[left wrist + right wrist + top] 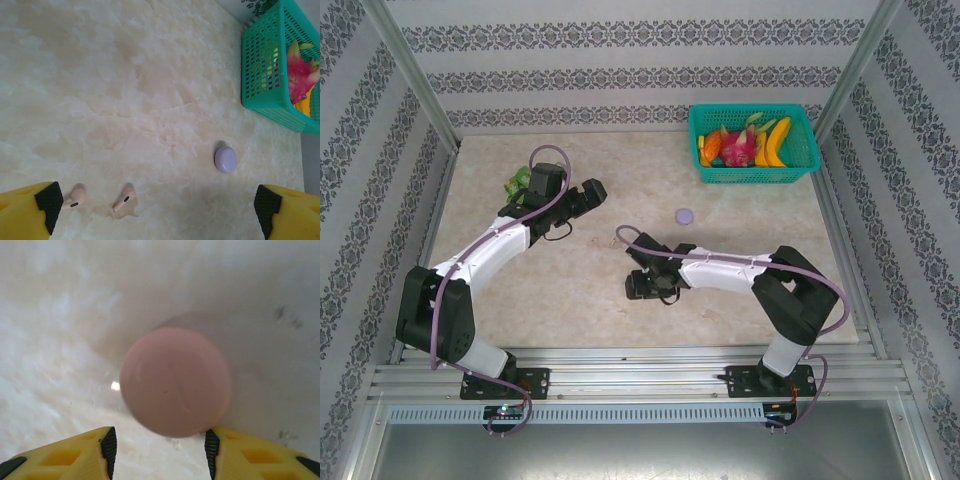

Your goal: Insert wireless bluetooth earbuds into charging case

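Two pale pink-beige earbuds (pixel 74 198) (pixel 124 199) lie on the marble table between the wide-apart yellow fingers of my left gripper (pixel 156 215), which is open and holds nothing. A lilac round charging case (pixel 225 159) (pixel 684 215) sits shut further right on the table. In the right wrist view, a pink round case (pixel 175 381) lies shut on the table just ahead of my right gripper (pixel 160 440). Its jaws stand half apart. The right pad (pixel 212 447) is at the case's edge and the left pad (pixel 108 450) is clear of it.
A teal basket (pixel 800 165) (pixel 260 75) with toy fruit, including bananas and a dragon fruit, stands at the back right. A green object (pixel 519 182) lies behind the left arm. Patterned walls and metal posts enclose the table.
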